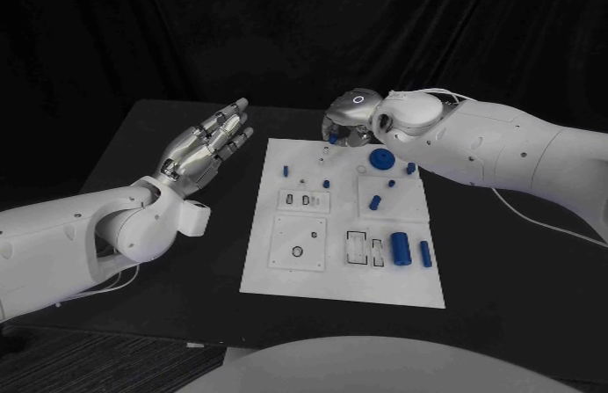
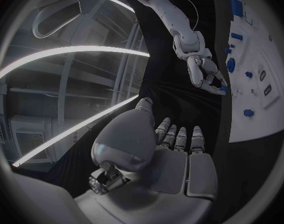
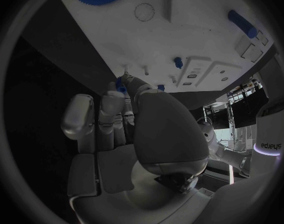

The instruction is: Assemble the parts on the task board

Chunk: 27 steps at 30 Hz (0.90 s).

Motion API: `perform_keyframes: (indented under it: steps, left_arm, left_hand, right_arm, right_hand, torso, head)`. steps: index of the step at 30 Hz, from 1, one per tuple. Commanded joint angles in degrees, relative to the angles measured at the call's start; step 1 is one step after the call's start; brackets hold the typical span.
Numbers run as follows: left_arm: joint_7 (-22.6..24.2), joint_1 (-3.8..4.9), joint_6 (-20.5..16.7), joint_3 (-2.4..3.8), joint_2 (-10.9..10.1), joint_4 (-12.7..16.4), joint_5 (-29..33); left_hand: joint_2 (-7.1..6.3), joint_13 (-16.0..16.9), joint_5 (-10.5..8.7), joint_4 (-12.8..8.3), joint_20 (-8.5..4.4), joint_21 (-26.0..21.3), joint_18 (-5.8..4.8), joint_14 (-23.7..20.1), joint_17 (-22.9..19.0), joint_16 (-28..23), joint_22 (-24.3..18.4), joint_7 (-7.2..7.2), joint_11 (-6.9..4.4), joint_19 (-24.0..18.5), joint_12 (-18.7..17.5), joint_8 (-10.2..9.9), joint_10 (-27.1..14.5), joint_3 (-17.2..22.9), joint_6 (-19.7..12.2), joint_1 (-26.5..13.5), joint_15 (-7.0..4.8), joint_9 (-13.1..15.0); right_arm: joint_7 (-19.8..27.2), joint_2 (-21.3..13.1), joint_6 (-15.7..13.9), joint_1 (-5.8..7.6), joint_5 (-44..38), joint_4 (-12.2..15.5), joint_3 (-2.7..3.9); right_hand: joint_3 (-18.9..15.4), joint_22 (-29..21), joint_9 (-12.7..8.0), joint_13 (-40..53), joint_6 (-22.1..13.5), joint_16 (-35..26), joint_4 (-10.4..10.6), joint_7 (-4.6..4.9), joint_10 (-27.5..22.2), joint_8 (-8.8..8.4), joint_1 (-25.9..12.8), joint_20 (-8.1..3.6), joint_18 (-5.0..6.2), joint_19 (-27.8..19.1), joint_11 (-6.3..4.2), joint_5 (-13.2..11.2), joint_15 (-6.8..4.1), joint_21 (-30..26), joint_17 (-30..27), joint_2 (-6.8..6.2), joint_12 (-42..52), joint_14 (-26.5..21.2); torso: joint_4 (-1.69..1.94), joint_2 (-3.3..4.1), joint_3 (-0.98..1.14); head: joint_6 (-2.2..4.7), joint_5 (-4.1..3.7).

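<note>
The white task board (image 1: pixel 285 270) lies in the middle of the black table. My right hand (image 1: pixel 352 120) hovers over the board's far edge and pinches a small blue part (image 1: pixel 333 136) at its fingertips; the same part (image 3: pixel 120 84) shows between the thumb and a finger of my right hand (image 3: pixel 142 129), close above the board (image 3: pixel 148 40). A blue gear (image 1: pixel 381 156) lies just right of that hand. My left hand (image 1: pixel 209 147) is held flat with its fingers straight, above the table left of the board, holding nothing. In the left wrist view my left hand (image 2: pixel 160 154) points toward the right hand (image 2: pixel 207 77).
On the board lie a large blue cylinder (image 1: pixel 401 247), a slimmer blue piece (image 1: pixel 426 253), a short blue piece (image 1: pixel 375 202) and a few small blue pegs (image 1: pixel 286 171). Dark recesses (image 1: pixel 304 200) mark its left and middle parts. A cable (image 1: pixel 532 217) trails at the right.
</note>
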Motion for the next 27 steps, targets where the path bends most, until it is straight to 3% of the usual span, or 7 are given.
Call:
perform_keyframes:
  steps: [1,16,27]
  left_arm:
    - [5.46,0.15,1.21,0.06,0.14,0.00,-0.19]
    - [5.13,0.15,1.68,0.06,0.49,-0.43,-0.20]
    - [4.70,0.14,2.20,0.06,0.60,-0.70,-0.20]
  left_hand:
    - [0.05,-0.06,0.29,0.00,0.29,-0.19,0.32,0.08,-0.10,-0.20,-0.08,0.37,0.42,0.07,0.10,-0.13,0.13,0.46,-0.15,0.62,0.30,0.03]
    - [0.05,-0.06,0.45,-0.01,0.30,-0.19,0.33,0.08,-0.10,-0.20,-0.08,0.43,0.52,0.07,0.09,-0.14,0.13,0.49,-0.17,0.69,0.33,0.02]
    - [0.11,-0.07,0.77,-0.03,0.37,-0.19,0.33,0.08,-0.10,-0.20,-0.08,0.62,0.64,0.07,0.05,-0.03,0.13,0.59,0.23,0.86,0.39,0.08]
  right_arm:
    - [-1.14,0.27,0.24,-0.31,-0.12,-0.42,0.03]
    - [-1.17,1.23,-0.10,-1.13,-0.12,-2.06,0.04]
    - [-1.81,1.98,-1.34,-1.43,-0.12,-2.70,0.04]
  right_hand:
    - [0.21,0.03,0.06,0.06,0.12,0.29,0.10,0.39,-0.21,0.17,0.04,0.26,-0.56,0.08,0.30,-0.17,0.39,0.32,0.08,-0.16,-0.21,-0.03]
    - [0.31,0.22,0.19,0.05,-0.23,0.34,0.23,0.50,-0.58,-0.09,-0.10,0.38,-0.57,-0.02,0.46,-0.17,0.51,0.39,0.24,-0.22,-0.28,-0.12]
    - [0.43,0.82,0.26,0.06,-0.84,0.38,0.42,0.53,-0.90,-0.51,-0.32,0.53,-0.66,-0.02,0.57,-0.15,0.64,0.72,0.44,-0.29,-0.26,-0.27]
  torso:
    - [0.04,-0.20,-0.08]
    - [-0.07,-0.55,-0.21]
    - [-0.14,-0.67,-0.26]
  head:
    - [0.01,-0.04]
    - [0.01,0.25]
    - [0.01,-0.05]
